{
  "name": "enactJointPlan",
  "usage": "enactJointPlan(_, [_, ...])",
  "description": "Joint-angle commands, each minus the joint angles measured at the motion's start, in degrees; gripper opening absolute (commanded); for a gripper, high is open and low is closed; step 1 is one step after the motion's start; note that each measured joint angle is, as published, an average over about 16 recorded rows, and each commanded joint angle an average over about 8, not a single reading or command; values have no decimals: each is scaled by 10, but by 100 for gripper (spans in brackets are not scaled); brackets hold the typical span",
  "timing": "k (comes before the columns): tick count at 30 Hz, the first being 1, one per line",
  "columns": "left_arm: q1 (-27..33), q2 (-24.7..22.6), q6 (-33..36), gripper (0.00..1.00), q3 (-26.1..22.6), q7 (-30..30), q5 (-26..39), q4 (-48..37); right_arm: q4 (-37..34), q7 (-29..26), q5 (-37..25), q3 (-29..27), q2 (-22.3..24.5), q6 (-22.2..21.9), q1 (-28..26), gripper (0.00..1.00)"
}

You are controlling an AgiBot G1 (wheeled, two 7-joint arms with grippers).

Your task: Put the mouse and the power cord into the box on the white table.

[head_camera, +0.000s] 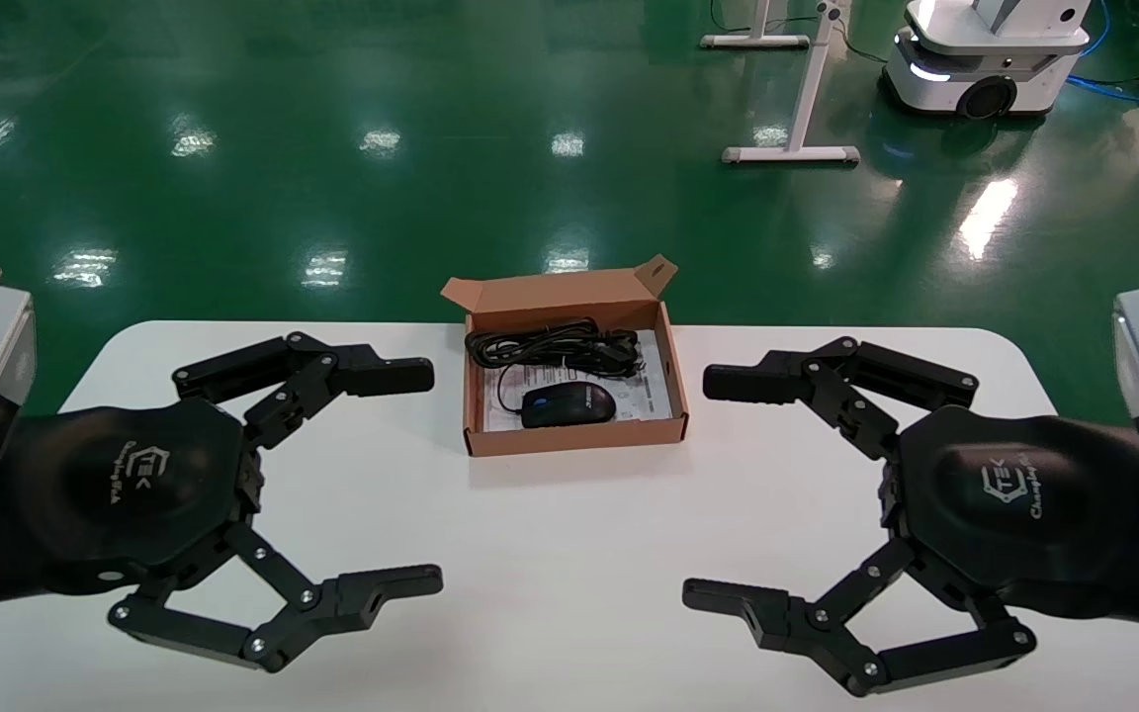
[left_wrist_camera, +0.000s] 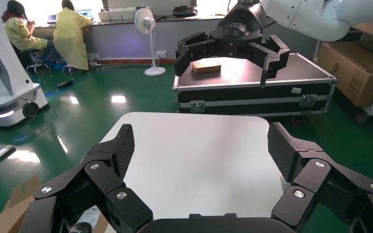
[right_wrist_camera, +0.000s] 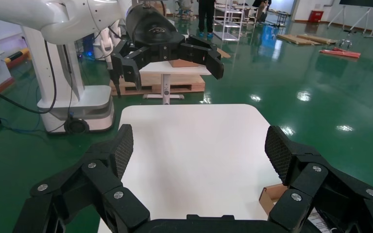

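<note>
STEP: packing appears done | mouse [head_camera: 568, 404] and power cord [head_camera: 552, 347] lie inside the box [head_camera: 577, 435] on the counter [head_camera: 550, 554] | left hand [head_camera: 409, 475] and right hand [head_camera: 728, 489] spread wide, empty | NEXT: you need only verify; lid remains unclosed.

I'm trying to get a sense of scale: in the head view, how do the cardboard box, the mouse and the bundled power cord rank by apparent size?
1. Brown cardboard box
2. Coiled black power cord
3. Small black mouse
</note>
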State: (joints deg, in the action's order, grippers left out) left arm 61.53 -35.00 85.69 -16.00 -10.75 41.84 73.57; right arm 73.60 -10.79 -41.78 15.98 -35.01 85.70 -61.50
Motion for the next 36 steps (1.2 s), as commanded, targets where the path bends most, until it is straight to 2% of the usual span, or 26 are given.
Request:
enactJointPlan(1, [0,0,0,100,0,0,0,0,0,0,0,0,0,0,0,100])
enactJointPlan(36, [1,-1,-1,100,-1,0,1,-1,0,0,-1,0,0,0,-1,100])
